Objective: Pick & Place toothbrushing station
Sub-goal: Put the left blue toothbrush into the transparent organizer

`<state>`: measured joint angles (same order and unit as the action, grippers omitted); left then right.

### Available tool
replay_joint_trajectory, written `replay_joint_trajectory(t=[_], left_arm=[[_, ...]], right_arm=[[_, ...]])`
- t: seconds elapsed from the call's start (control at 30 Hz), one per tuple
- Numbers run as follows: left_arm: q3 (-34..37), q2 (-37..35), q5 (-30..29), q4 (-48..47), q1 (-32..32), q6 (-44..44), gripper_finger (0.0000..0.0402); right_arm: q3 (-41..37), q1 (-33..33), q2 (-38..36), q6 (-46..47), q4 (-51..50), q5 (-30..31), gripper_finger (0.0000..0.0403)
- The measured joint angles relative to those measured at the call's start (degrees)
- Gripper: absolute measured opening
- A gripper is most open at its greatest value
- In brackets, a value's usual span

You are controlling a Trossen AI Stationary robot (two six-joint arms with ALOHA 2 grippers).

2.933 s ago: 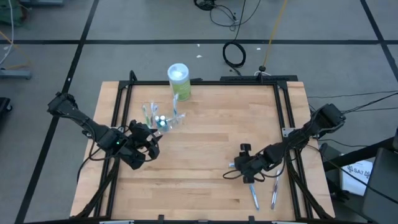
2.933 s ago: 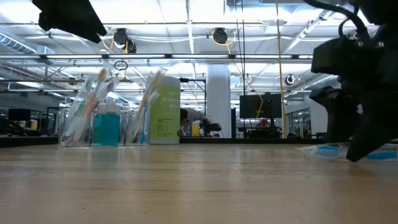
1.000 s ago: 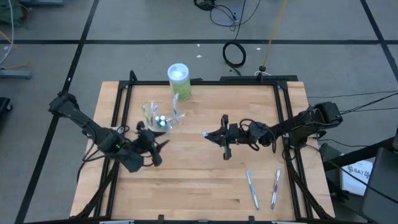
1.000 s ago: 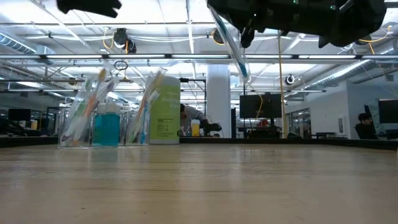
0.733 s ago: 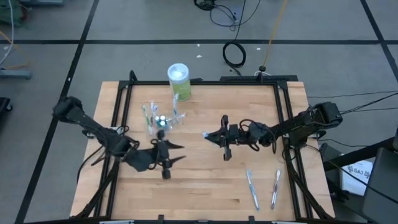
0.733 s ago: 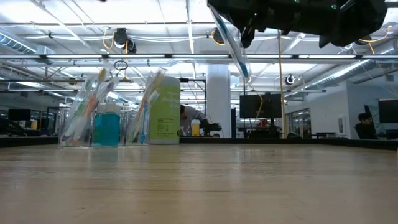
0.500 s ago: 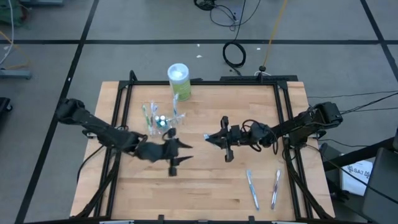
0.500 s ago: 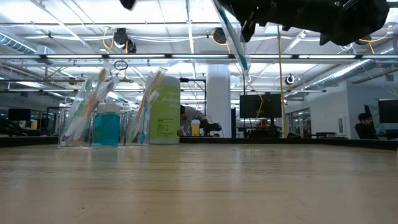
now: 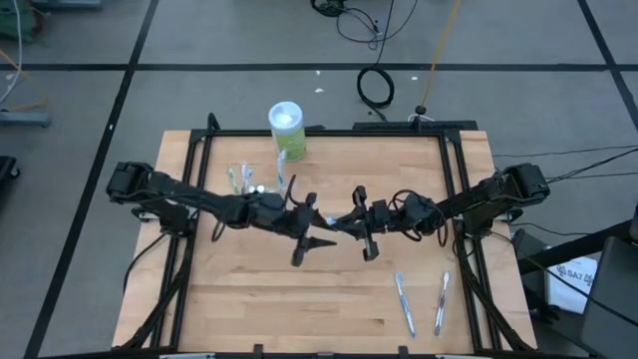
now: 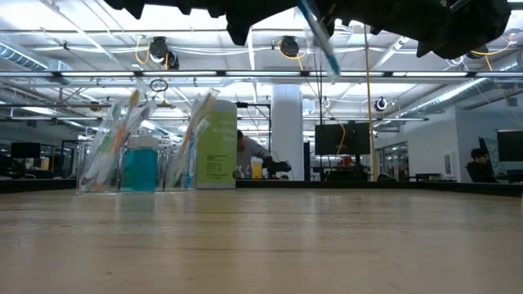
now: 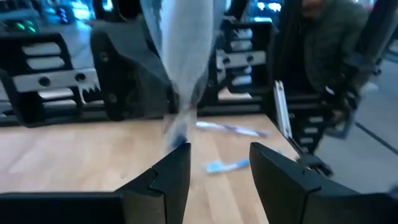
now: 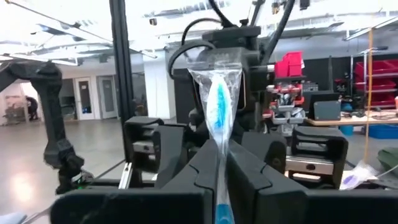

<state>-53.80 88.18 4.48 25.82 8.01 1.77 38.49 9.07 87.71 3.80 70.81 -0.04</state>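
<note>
Above the table's middle my right gripper (image 9: 341, 223) is shut on a wrapped blue toothbrush (image 12: 219, 102), which also shows in the low view (image 10: 320, 37). My left gripper (image 9: 317, 223) faces it from the table's left, open (image 11: 217, 155). The brush's free end (image 11: 181, 127) stands just ahead of the left fingers; I cannot tell whether it touches them. The clear cup (image 9: 255, 185) with several toothbrushes and blue tubes (image 10: 139, 159) stands on the table at the far left. My right gripper pinches the wrapped toothbrush's handle (image 12: 219, 163) between its two fingers, with the fingers lying along the brush. It comes level from the table's right, tipped slightly upward. The brush sticks out toward the table's left, lifted clear of the table.
A tall green container with a white lid (image 9: 286, 130) stands behind the cup at the far edge. Two wrapped toothbrushes (image 9: 404, 302) (image 9: 440, 302) lie near the front right. Black frame rails (image 9: 189, 199) run along the table's sides.
My left gripper has swung from beside the cup toward the table's middle, turning level to face the held toothbrush, and has stayed open. My right gripper has closed on the brush, lifted it toward the table's middle and tipped the brush's free end slightly upward.
</note>
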Motion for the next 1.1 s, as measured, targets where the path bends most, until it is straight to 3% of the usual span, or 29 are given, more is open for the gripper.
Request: replay_joint_trajectory(t=[0.23, 0.47, 0.77, 1.1], left_arm=[[0.02, -0.04, -1.44, -0.6, 0.0, 2.0, 0.0172], [0.02, -0.07, -15.21, -0.43, 2.29, 3.55, 0.0172], [0.0, -0.1, -13.59, 4.66, 2.75, 0.34, 0.0172], [-0.02, -0.1, -13.58, 3.8, 2.19, 0.28, 0.0172]], right_arm=[[0.08, -0.14, 0.02, -0.16, -0.68, -0.05, 0.001], [0.02, -0.05, 0.08, -0.03, -0.62, -0.08, 0.001], [0.02, -0.08, 0.06, -0.17, -0.61, 0.25, 0.001], [0.02, -0.1, 0.06, -1.53, -0.35, 0.4, 0.001]])
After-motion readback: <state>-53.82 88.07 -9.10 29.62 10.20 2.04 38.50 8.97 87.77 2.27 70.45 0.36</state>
